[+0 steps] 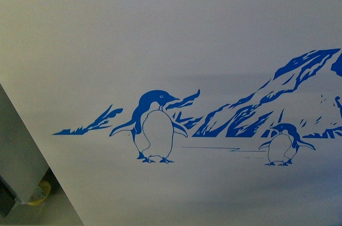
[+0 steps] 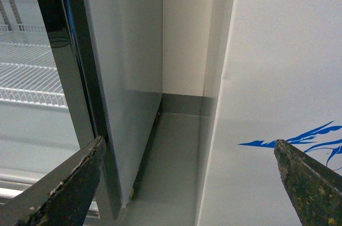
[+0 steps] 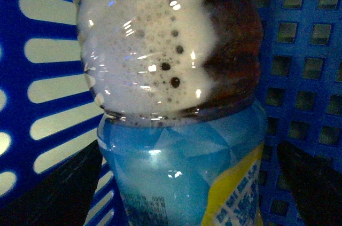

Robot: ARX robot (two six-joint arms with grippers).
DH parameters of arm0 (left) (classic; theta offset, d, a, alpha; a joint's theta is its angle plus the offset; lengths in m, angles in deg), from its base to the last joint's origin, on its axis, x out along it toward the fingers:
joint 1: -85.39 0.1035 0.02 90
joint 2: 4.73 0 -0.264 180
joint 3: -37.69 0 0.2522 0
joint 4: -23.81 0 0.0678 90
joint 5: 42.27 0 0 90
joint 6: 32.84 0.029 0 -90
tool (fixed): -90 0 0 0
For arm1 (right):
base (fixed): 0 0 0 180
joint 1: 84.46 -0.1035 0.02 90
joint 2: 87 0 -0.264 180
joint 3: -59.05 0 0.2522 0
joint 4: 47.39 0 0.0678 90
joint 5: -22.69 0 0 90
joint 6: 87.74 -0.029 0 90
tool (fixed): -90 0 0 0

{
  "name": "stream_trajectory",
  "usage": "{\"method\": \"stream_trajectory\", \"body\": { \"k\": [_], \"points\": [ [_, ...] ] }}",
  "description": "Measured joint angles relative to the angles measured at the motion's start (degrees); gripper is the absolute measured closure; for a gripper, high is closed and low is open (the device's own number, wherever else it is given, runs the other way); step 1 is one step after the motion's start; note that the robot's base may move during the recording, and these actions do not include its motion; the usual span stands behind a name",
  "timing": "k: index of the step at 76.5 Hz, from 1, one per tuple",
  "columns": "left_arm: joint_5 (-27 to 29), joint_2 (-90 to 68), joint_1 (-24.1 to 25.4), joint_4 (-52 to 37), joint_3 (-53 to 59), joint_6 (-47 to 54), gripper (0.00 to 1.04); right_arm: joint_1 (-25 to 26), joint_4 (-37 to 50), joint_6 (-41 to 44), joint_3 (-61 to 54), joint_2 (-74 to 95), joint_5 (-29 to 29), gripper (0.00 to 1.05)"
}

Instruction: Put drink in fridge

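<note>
Drink (image 3: 176, 103): foamy bottle, blue label, in blue basket (image 3: 299, 49); sits between the fingers of right gripper (image 3: 187, 183), long axis across their line; pinched or merely flanked, cannot tell. Left gripper (image 2: 192, 183): spread, empty, by fridge (image 1: 214, 49), no drink near it

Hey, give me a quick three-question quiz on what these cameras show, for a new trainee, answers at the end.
1. True or false: the left gripper has a bottle between its fingers.
2. How many penguins are on the blue penguin-and-mountain decal of the white fridge in the front view? A one, B two, C four.
3. What is behind the clear plastic bottle of foamy dark drink that stands between the fingers of the right gripper?
Key: 1 false. 2 B. 3 a blue plastic basket.
</note>
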Motion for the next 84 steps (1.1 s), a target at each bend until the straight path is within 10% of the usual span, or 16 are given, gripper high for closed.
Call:
{"method": "stream_trajectory", "body": {
  "k": [10, 40, 84],
  "points": [
    [0.0, 0.0, 0.0, 0.0, 0.0, 0.0, 0.08, -0.07, 0.39, -0.09, 0.74, 1.27, 0.46, 0.09],
    [0.0, 0.0, 0.0, 0.0, 0.0, 0.0, 0.08, 0.39, 1.01, -1.46, 0.9, 0.94, 2.1, 0.63],
    [0.0, 0.0, 0.0, 0.0, 0.0, 0.0, 0.08, 3.76, 5.22, -2.95, -20.72, -39.04, -4.48, 0.67]
  ]
}}
